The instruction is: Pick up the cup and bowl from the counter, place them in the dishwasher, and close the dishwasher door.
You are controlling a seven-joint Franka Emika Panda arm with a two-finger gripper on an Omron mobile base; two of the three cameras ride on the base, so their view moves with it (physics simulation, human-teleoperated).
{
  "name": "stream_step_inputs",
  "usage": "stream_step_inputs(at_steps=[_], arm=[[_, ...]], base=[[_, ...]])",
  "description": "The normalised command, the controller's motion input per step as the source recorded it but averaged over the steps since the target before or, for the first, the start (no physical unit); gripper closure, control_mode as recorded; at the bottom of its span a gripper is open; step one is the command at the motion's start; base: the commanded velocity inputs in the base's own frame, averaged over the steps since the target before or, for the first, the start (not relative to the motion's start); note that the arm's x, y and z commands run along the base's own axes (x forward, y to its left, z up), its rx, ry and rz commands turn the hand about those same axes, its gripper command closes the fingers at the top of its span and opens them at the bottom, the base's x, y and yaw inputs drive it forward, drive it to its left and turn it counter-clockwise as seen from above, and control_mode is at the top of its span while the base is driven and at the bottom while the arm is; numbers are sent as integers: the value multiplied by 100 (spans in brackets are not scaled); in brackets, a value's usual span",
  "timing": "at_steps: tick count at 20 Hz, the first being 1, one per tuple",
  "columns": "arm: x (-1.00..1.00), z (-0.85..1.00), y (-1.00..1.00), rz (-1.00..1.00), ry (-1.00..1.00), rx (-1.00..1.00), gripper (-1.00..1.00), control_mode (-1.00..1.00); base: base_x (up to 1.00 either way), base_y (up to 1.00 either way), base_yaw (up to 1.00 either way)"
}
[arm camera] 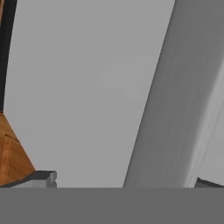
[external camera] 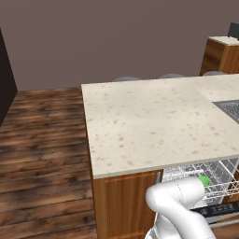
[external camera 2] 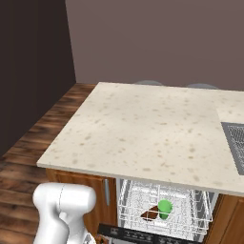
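Observation:
The dishwasher stands open under the counter (external camera: pixel 154 121) (external camera 2: pixel 143 128), its white wire rack (external camera 2: pixel 138 200) (external camera: pixel 221 172) pulled out. The green cup (external camera 2: pixel 165 207) (external camera: pixel 204 180) sits in the rack, with the reddish-brown bowl (external camera 2: pixel 151 214) just left of it, touching or nearly so. The dishwasher door's dark control strip (external camera 2: pixel 138 234) (external camera: pixel 219 212) lies low in front. In the hand view, the pale grey door panel (arm camera: pixel 87 87) and its bar handle (arm camera: pixel 175 109) are very close. My gripper (arm camera: pixel 124 181) is open, its fingertips (arm camera: pixel 43 177) wide apart, with the handle running between them and nothing held.
A dark grey grid (external camera: pixel 231 109) (external camera 2: pixel 236 143) is set into the counter at the right. A separate wooden cabinet (external camera: pixel 221 53) stands far back right. Orange-brown cabinet fronts (external camera: pixel 123 205) (arm camera: pixel 11 153) flank the dishwasher. Wood floor (external camera: pixel 42 154) spreads to the left.

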Motion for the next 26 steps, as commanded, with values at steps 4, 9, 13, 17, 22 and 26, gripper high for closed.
stream_step_inputs(at_steps=[4, 9, 13, 17, 22, 26], arm=[[100, -14, -28, 0, 0, -15, -100, -100], [100, -17, -28, 0, -2, -13, -100, -100], [100, -22, -28, 0, -4, -12, -100, -100], [100, -33, -34, 0, -6, -10, -100, -100], [100, -41, -39, 0, -9, -7, -100, -100], [86, -51, -43, 0, -12, -5, -100, -100]], base=[[0, 0, 0], [0, 0, 0], [0, 0, 0], [0, 0, 0], [0, 0, 0], [0, 0, 0]])
